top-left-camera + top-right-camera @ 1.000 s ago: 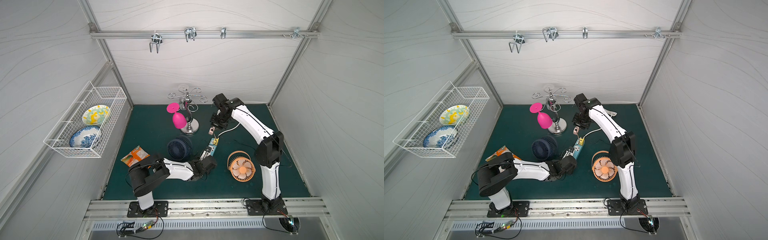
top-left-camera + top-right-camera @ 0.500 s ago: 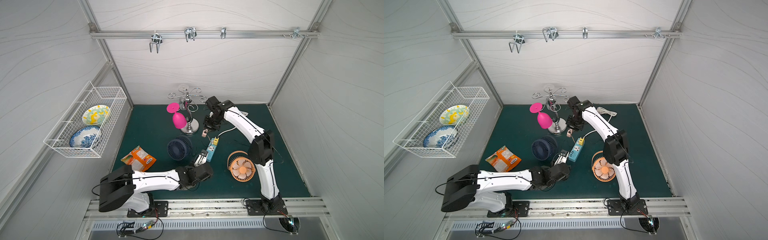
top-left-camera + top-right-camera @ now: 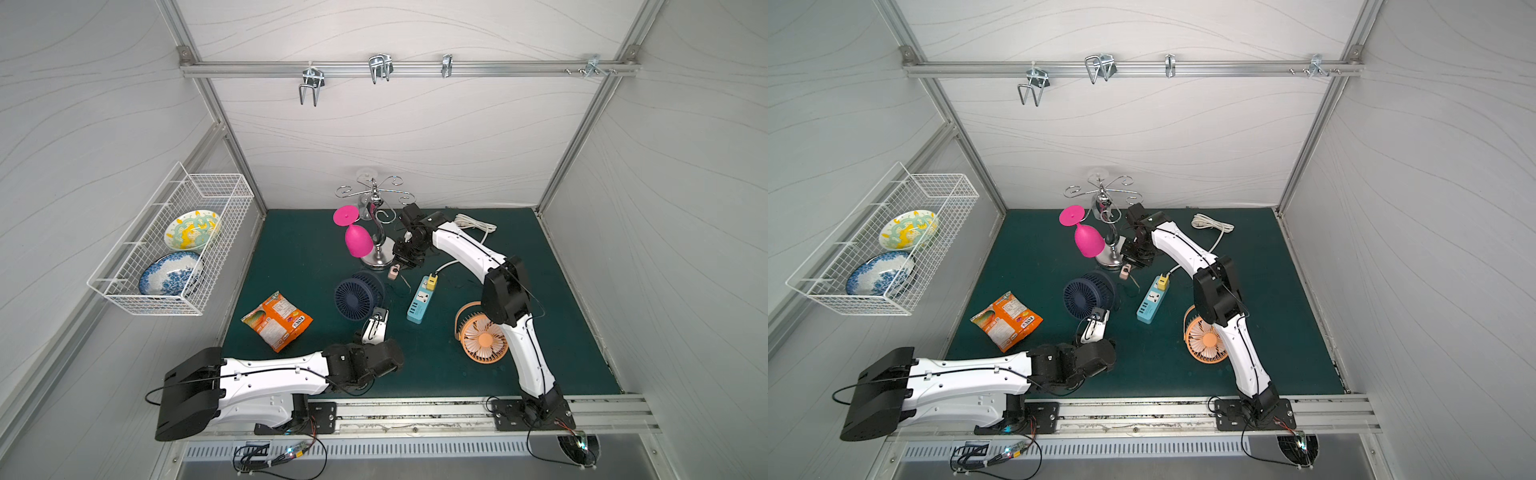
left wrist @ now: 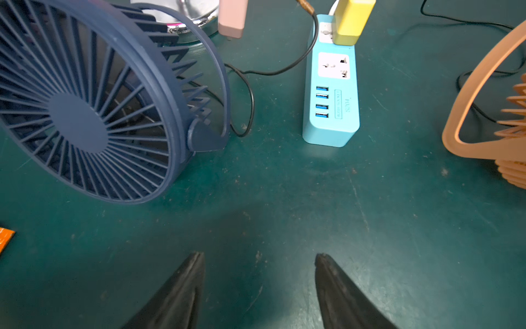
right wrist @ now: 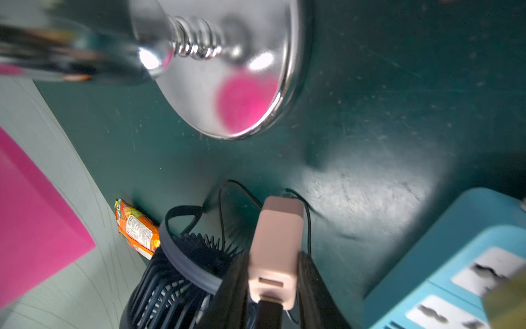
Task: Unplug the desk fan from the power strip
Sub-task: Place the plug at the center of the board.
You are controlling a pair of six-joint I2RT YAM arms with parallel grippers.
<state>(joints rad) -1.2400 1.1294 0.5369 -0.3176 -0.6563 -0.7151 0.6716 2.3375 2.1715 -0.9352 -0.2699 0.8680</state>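
1. Now the small pink plug adapter (image 5: pixel 274 250) of the small round navy-blue plastic desk fan (image 3: pixel 357 297) is hanging free in the air, just beside the fan and near the round chrome stand base (image 3: pixel 376 257). A second ago it was hanging right over the short light-blue rectangular power strip (image 3: pixel 419 305), so it is travelling away from it.
2. The strip is lying flat on the dark green mat (image 3: pixel 561 291), between the navy fan and the orange plastic fan with a handle (image 3: pixel 484 338). Its white socket next to the USB ports is showing empty, and only a yellow plug (image 4: pixel 348 22) is sitting in the far socket.
3. So I am judging the unplugging itself as done; only putting the adapter down is remaining.
4. The right gripper (image 5: pixel 273 257) is pinching the adapter tightly by its two long sides, while the thin black cable (image 4: pixel 250 94) is trailing down toward the fan.
5. The left gripper (image 4: pixel 258 255) is holding nothing. Its jaws are standing partly apart over bare mat, well apart from the strip. A second ago it was at the strip's near end, so it is pulling back.
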